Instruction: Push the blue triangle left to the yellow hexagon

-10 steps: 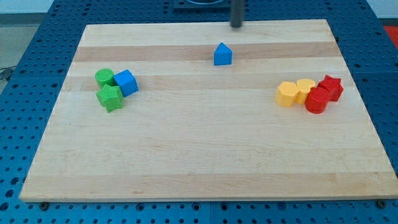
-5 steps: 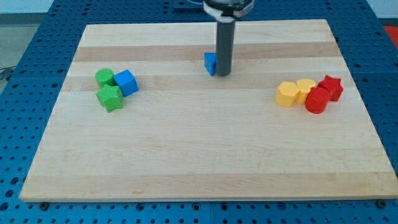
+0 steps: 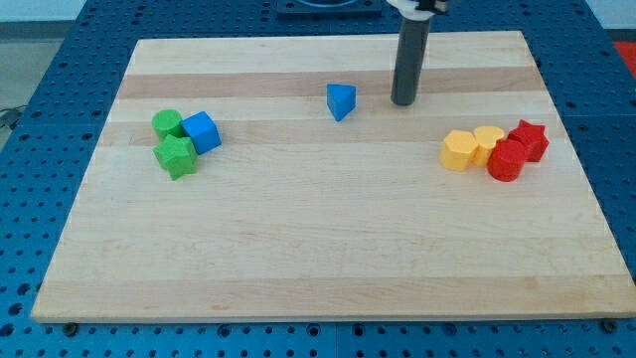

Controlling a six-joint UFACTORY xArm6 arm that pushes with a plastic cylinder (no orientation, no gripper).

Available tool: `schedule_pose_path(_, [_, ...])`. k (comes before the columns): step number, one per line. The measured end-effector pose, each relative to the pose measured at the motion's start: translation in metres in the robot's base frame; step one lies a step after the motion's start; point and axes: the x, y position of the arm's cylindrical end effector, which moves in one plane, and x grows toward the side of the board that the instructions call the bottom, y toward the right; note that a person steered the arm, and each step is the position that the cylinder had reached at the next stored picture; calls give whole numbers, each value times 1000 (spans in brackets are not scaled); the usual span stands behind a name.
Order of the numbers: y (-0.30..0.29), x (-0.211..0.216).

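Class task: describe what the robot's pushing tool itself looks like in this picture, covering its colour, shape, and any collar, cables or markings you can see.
The tool is a straight, round, dark grey rod ending in my tip, cut flat and plain. At the view's top it enters a light, whitish collar, mostly cropped by the frame. The rod looks smooth and uniform, with a faint lengthwise sheen. No cables, labels or markings show on it.

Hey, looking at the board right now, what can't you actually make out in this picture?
- Camera view: the arm above the rod is cut off by the view's top edge; my tip shows, to the view's right of the blue triangle.
- The rear yellow block is partly hidden behind the yellow hexagon, its shape unclear.
- The rear red block is partly hidden by the front red block.
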Motion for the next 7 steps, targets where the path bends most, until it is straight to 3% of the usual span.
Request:
schedule_pose_path(3, [-146, 102])
schedule_pose_path(4, [-121, 117])
schedule_pose_path(5, [-67, 81])
schedule_pose_path(6, [-28, 18])
schedule_pose_path(7, [-21, -47])
